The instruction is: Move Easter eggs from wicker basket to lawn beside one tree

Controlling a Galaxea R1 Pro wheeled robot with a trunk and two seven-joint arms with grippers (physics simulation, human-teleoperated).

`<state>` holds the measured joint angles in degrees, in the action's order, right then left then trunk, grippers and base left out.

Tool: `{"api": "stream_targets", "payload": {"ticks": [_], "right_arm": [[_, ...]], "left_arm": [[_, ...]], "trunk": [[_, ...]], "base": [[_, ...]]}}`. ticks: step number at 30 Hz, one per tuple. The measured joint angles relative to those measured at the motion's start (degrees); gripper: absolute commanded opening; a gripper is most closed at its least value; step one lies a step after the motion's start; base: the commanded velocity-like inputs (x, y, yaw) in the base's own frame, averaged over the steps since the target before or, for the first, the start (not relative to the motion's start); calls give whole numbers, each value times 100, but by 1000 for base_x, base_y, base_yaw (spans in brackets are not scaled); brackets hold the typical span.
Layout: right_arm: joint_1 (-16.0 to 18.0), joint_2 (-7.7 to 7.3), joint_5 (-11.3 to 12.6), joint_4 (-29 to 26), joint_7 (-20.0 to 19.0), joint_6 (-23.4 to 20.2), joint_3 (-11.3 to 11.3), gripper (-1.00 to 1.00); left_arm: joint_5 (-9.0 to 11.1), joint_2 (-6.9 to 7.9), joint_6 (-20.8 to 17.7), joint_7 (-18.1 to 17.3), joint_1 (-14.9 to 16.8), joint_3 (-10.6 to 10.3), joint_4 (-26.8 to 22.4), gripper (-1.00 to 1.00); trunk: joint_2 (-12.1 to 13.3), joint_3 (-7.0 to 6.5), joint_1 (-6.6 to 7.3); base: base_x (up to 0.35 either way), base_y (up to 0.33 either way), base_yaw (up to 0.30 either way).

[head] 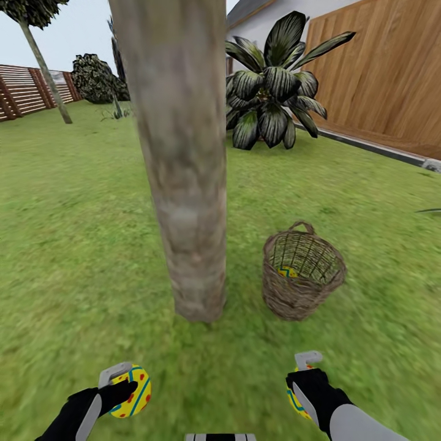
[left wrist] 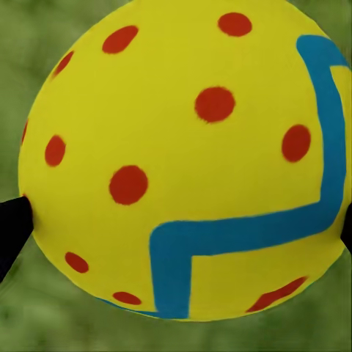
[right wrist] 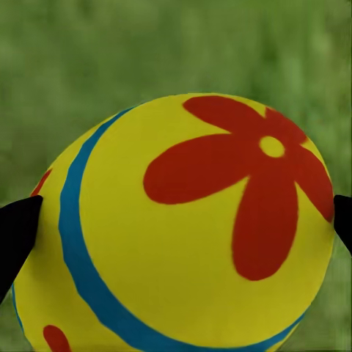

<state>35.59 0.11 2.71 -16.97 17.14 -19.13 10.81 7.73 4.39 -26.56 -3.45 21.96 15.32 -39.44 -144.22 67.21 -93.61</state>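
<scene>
Head view, near to far. L gripper (head: 124, 383) at 7 o'clock, pinching a dotted egg (head: 133, 392): yellow, red dots, blue zigzag. In L wrist view this egg (left wrist: 183, 161) sits between two black fingertips (left wrist: 13, 227), one on each side, touching the shell, grass behind. R gripper (head: 301, 375) at 5 o'clock, pinching a flower egg (head: 295, 399), mostly hidden by the black hand. R wrist view: flower egg (right wrist: 176, 235) with red flower and blue band, black tips (right wrist: 16, 231) pressed on both sides.

Between the two arms: bare lawn (head: 79, 269), open, nothing on it up to the tree (head: 184, 159). Trunk rises from grass at centre, thick, pale, mottled, running out the top edge. It blocks the straight-ahead line. Free grass wide at 9 o'clock of the trunk, narrower strip at 3 o'clock.

Basket (head: 303, 272) just beside the trunk base at its 3 o'clock, apart from it, upright on grass, a loop handle at far rim. Third egg (head: 286, 271) inside, low, partly seen through the weave.

Farther: broad-leaf plant (head: 275, 86) at 1 o'clock by a wood wall (head: 380, 73) and white house. Slat fence (head: 30, 89), thin tree (head: 43, 61) and dark shrub (head: 95, 76) at 11 o'clock, well apart.
</scene>
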Motion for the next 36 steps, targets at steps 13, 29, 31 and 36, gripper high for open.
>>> {"api": "stream_targets", "payload": {"ticks": [13, 29, 31, 36], "right_arm": [[0, -17, -1, 1, 4, 1, 6, -100], [-1, -52, 0, -50, 7, 15, -3, -100], [1, -51, 0, -54, 10, 23, -2, -100], [-1, -51, 0, -58, 15, 50, -2, -100]], "left_arm": [[4, -33, 33, 12, -1, -29, 31, -100], [7, -24, 10, -5, -1, -11, 14, -100], [5, -24, 12, 0, -1, -11, 14, -100], [3, -6, 12, 1, -1, -11, 1, -100]], "trunk": [[0, 0, -1], [-2, 44, -6], [-5, 88, -11], [-12, 199, -24]], "base": [[201, 15, 0], [0, 0, 0], [0, 0, 0], [0, 0, 0]]}}
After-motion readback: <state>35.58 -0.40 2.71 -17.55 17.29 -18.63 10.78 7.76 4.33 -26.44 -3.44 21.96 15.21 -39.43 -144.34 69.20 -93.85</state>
